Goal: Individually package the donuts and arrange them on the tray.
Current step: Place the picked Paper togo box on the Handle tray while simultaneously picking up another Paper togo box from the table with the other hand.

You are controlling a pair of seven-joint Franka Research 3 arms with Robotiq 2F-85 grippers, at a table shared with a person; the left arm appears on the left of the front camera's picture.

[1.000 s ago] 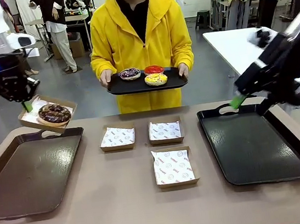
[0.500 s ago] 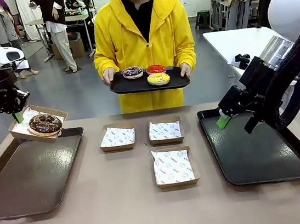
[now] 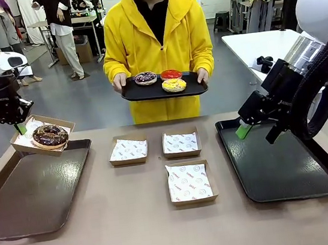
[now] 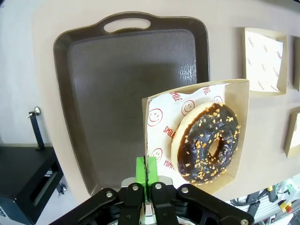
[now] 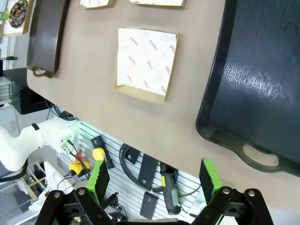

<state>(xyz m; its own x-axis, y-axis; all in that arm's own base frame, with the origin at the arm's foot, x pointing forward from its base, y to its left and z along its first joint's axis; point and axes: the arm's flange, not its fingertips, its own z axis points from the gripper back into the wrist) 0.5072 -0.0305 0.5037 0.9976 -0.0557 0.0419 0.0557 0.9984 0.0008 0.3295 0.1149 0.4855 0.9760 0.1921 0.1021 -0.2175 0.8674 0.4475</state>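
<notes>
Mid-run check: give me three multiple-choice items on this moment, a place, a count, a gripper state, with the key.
1. Where is the boxed chocolate donut? A) on the right tray B) held above the left tray's edge C) flat on the table
2. How many donuts lie on the person's tray? A) two B) three C) four
3. The right gripper is: A) open B) shut on a box C) shut, empty
Key: 1 B, the left gripper pinches its box; 2 B, purple, red, yellow; 3 A, fingers wide apart.
</notes>
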